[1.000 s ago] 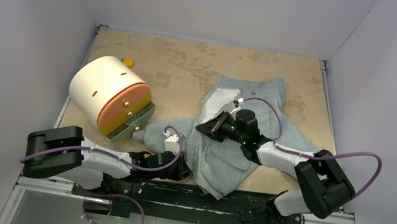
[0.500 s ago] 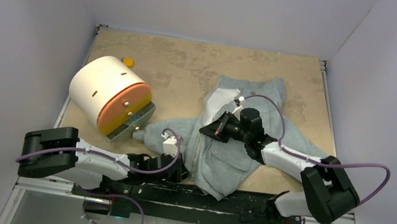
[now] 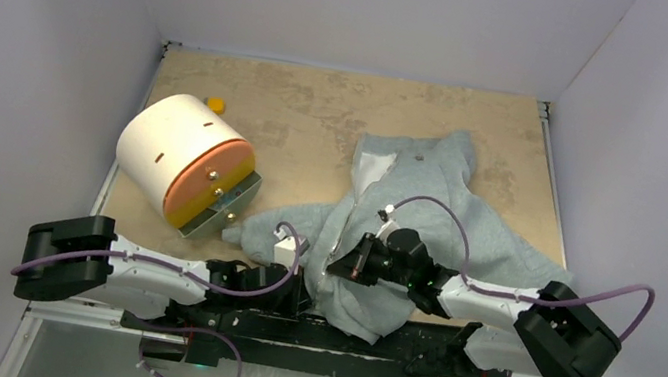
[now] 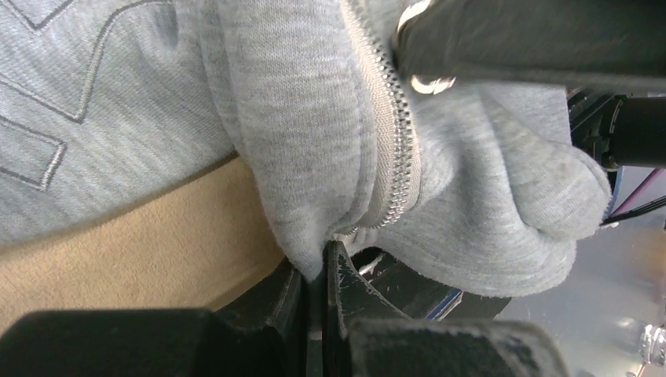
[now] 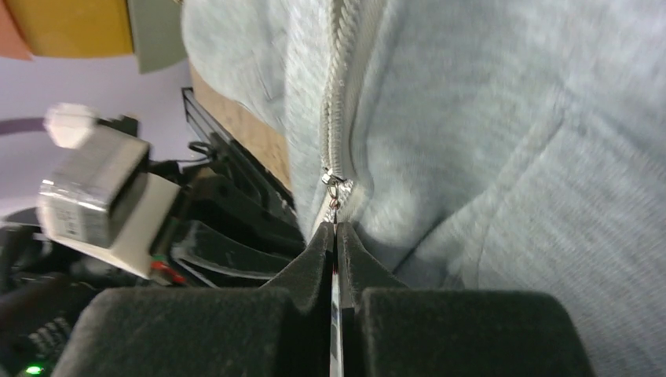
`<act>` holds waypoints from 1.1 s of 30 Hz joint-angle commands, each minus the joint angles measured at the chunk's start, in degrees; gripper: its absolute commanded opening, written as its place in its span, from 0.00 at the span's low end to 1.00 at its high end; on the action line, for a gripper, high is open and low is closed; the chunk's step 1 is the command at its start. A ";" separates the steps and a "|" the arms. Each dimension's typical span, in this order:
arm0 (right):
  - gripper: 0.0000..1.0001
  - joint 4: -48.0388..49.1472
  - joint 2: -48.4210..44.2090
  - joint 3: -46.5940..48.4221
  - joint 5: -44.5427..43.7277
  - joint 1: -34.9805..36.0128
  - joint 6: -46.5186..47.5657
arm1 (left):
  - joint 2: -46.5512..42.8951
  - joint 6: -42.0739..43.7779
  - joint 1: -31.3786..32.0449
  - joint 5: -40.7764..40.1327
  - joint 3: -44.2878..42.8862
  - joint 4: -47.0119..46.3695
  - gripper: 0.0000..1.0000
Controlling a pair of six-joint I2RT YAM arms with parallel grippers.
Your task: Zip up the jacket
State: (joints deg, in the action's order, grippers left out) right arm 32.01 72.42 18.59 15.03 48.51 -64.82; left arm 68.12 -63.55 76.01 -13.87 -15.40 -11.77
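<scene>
The light grey jacket lies on the tan table, its hem hanging over the near edge and its white lining showing at the collar. My left gripper is shut on the jacket's bottom hem right beside the zipper. My right gripper is shut on the metal zipper pull, low on the zipper near the hem. In the right wrist view the zipper teeth run up from the slider. The right gripper's finger shows at the top of the left wrist view.
A white cylinder with an orange end and a grey flap lies on its side at the left. A small orange ball sits behind it. The black base rail runs along the near edge. White walls enclose the table.
My right gripper has moved toward the near edge, down the jacket front, with the zipper pull in it. The jacket has stretched out longer toward the near edge. My left arm has shifted slightly.
</scene>
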 commanded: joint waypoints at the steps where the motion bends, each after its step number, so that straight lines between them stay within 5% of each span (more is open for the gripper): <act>1: 0.00 4.01 0.03 -1.97 -3.15 3.57 -2.85 | 0.57 2.17 0.55 2.01 -0.14 3.13 0.00; 8: 0.00 -3.21 -5.03 2.72 -6.05 3.23 -1.06 | 0.38 0.11 0.84 2.57 1.32 3.23 0.00; 12: 0.00 -0.76 -4.13 5.25 -3.76 -3.63 -1.00 | 1.32 -1.34 2.68 2.07 1.29 4.50 0.00; 26: 0.00 18.79 18.08 16.35 8.65 -24.82 -10.10 | 8.80 -13.21 14.36 -1.67 -0.91 6.72 0.00; 33: 0.00 10.23 20.76 25.75 8.06 -29.99 -2.95 | 12.11 -20.42 21.47 -3.81 -1.89 7.68 0.00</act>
State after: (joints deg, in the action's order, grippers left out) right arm 42.09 93.84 37.19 23.62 21.67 -71.72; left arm 77.08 -77.47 90.89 -30.15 -18.44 -11.31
